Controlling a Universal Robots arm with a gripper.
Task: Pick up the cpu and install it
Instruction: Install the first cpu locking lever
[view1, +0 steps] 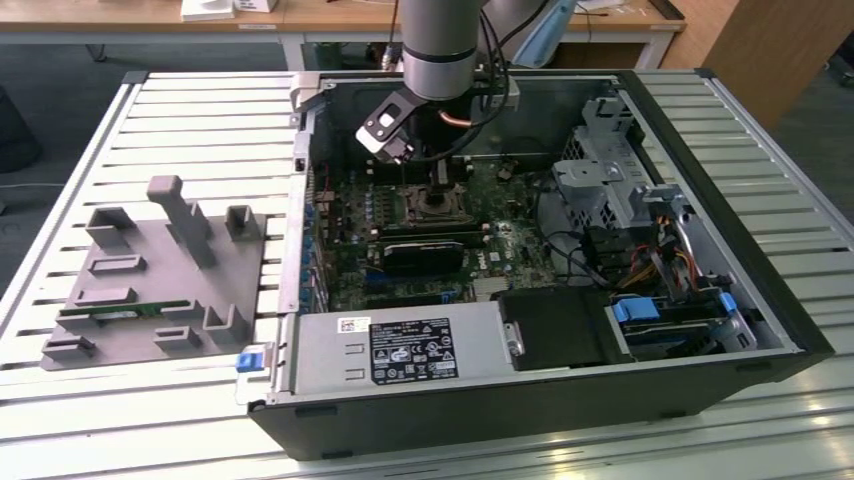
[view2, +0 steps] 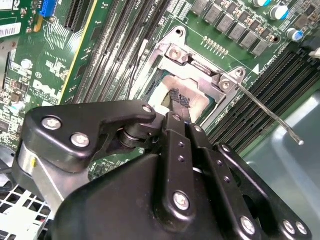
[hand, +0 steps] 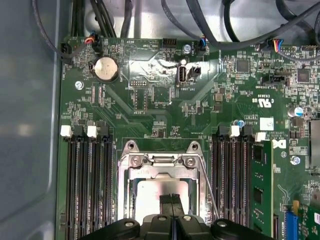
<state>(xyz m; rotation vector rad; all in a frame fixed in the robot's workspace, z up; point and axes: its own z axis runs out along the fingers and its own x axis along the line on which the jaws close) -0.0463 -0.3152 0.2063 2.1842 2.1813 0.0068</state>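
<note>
The cpu (hand: 147, 197), a pale silver square, lies flat inside the open metal-framed socket (hand: 160, 162) on the green motherboard. My gripper (hand: 171, 200) hangs straight above it with its two black fingertips pressed together, at or just above the chip's top; I cannot tell whether they touch it. The second wrist view shows the same: the gripper (view2: 179, 98) is shut over the cpu (view2: 200, 106), and the socket's thin lever (view2: 270, 112) sticks out unlatched. In the exterior view the gripper (view1: 434, 182) reaches down into the computer case (view1: 747, 200) over the socket (view1: 435, 205).
Rows of black memory slots (hand: 90, 185) flank the socket, and a green memory stick (hand: 262, 185) stands in one. Cables run along the case wall (hand: 30, 125). Outside the case, a grey fixture tray (view1: 147, 270) holds a green stick (view1: 127, 312). A power supply (view1: 400, 350) sits at the front.
</note>
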